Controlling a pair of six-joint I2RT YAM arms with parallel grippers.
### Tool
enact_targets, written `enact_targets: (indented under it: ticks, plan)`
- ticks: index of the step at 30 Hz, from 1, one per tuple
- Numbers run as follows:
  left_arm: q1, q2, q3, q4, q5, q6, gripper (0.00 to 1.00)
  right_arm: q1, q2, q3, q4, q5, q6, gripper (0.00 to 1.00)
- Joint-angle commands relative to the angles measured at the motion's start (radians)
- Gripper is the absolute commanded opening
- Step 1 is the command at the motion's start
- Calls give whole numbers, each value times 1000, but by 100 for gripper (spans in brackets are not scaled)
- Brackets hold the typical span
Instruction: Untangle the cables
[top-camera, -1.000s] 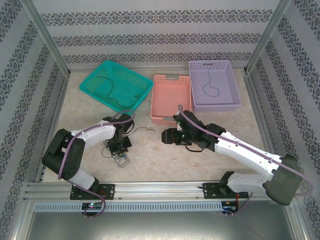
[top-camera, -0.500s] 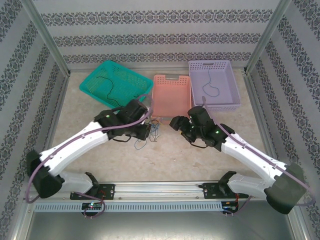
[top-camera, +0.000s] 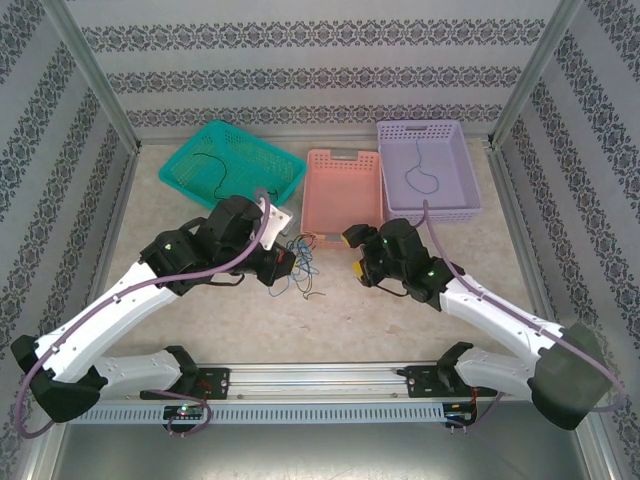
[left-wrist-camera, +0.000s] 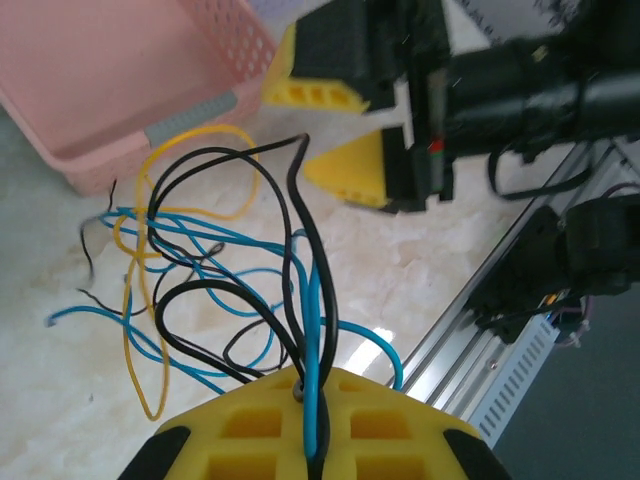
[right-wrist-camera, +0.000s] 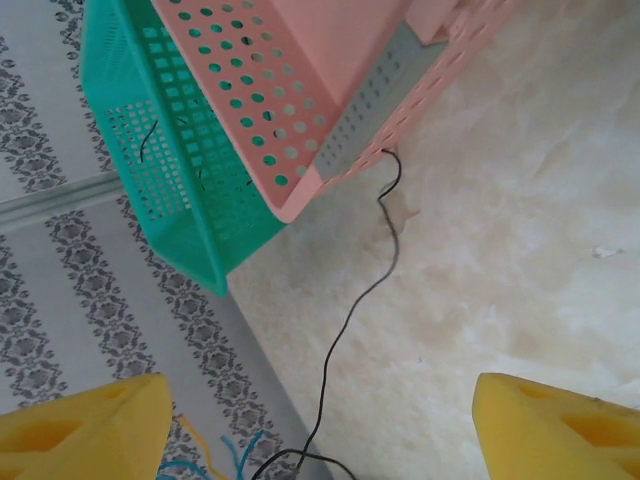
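Observation:
The cables (top-camera: 303, 266) are a loose tangle of thin black, blue and yellow wires hanging in the air just in front of the pink basket (top-camera: 343, 190). My left gripper (top-camera: 283, 258) is shut on a blue strand and black strands of the bundle (left-wrist-camera: 313, 330), pinched between its yellow pads (left-wrist-camera: 250, 430). The loops (left-wrist-camera: 200, 270) spread out beyond it. My right gripper (top-camera: 354, 255) faces the tangle from the right, open and empty. A single black wire (right-wrist-camera: 350, 300) hangs down from the tangle between its wide-spread fingertips (right-wrist-camera: 85, 430).
A teal basket (top-camera: 232, 165) at the back left holds a black wire. The purple basket (top-camera: 428, 170) at the back right holds a blue one. The metal rail (top-camera: 320, 380) borders the near edge. Patterned walls enclose the table.
My left arm has carried the tangle from the front left to the middle, near the pink basket. The right gripper has swung to face it and spread its jaws wider.

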Motion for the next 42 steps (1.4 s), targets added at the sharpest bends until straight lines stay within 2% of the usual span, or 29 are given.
enact_targets:
  ticks: [1, 5, 13, 22, 26, 33, 35, 38, 40, 42]
  plan:
    - [-2, -14, 76, 52, 12, 17, 0, 42, 27, -7, 61, -18, 138, 82]
    - [-2, -2, 129, 63, 31, 8, 0, 97, 95, -33, 194, -4, 289, 85]
    - [-2, 5, 212, 92, 30, -14, 0, 187, 304, 43, 396, -20, 502, 85]
    - [-2, -27, 202, 93, 32, -39, 0, 196, 524, 163, 602, 2, 608, 73]
    - [-2, -42, 185, 71, 0, -30, 0, 205, 510, 179, 572, -16, 600, 75]
    - [0, -55, 143, 78, -40, -27, 0, 217, 395, 76, 493, 6, 600, 80]
    - [0, -46, 147, 74, -41, -21, 0, 215, 364, 56, 454, -4, 562, 80]
    - [1, -32, 167, 66, -45, -13, 0, 185, 288, 38, 321, -17, 394, 78]
    - [4, -23, 180, 59, -46, -12, 0, 140, 241, 46, 258, -30, 149, 75]
    - [7, -16, 191, 54, -34, -13, 0, 102, 173, 63, 182, -33, -209, 70]
